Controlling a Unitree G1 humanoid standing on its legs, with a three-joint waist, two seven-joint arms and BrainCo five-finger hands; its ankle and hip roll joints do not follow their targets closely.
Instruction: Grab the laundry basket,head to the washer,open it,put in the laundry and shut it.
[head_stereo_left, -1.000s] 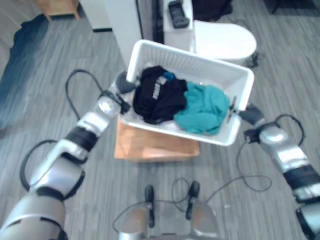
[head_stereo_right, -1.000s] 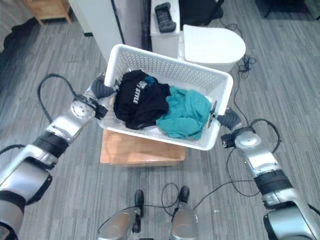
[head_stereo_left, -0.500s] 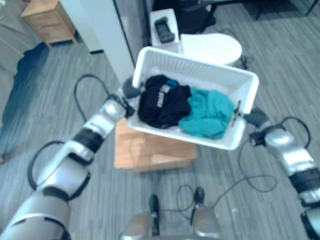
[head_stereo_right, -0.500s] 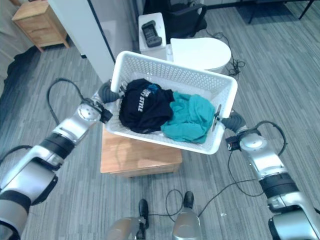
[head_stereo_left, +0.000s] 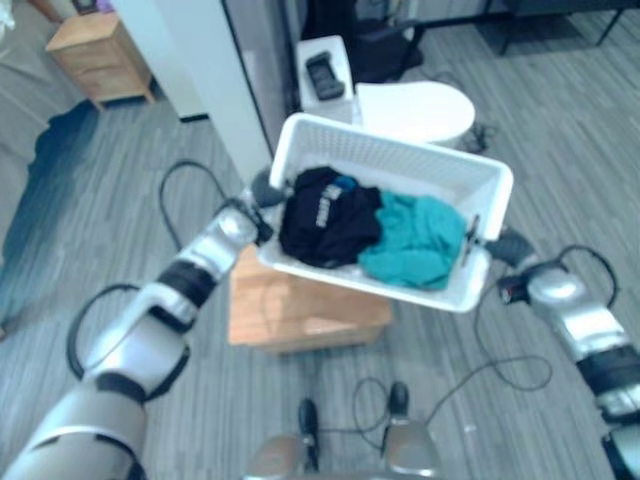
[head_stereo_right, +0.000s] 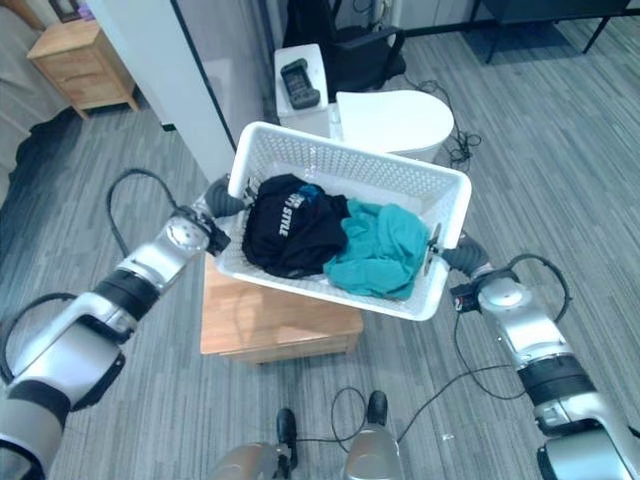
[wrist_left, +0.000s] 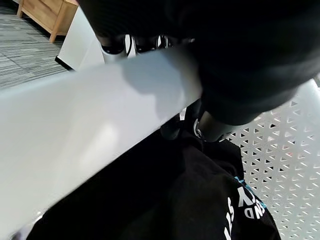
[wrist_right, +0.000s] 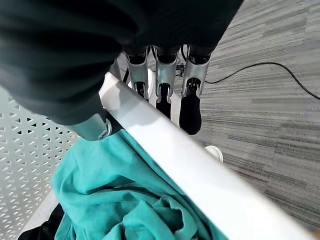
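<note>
The white laundry basket (head_stereo_right: 449, 185) hangs in the air between both hands, over a low wooden stand. A black garment (head_stereo_right: 290, 225) lies in its left half and a teal garment (head_stereo_right: 380, 250) in its right half. My left hand (head_stereo_right: 222, 200) grips the left rim (wrist_left: 90, 135), fingers outside and thumb (wrist_left: 210, 127) inside next to the black garment (wrist_left: 165, 200). My right hand (head_stereo_right: 462, 256) grips the right rim (wrist_right: 200, 175), with fingers (wrist_right: 162, 85) outside and thumb (wrist_right: 92, 127) inside above the teal garment (wrist_right: 125, 200).
The wooden stand (head_stereo_right: 270, 320) sits on the floor right below the basket. Beyond the basket are a white rounded unit (head_stereo_right: 390, 115), a small white stand with a black device (head_stereo_right: 300, 80), a black chair (head_stereo_right: 340, 40) and a tall white panel (head_stereo_right: 170, 70). A wooden cabinet (head_stereo_right: 80, 65) is far left.
The whole picture has shifted, so the camera has moved up and back. Both hands keep their hold on the basket's rims, and the clothes lie as before.
</note>
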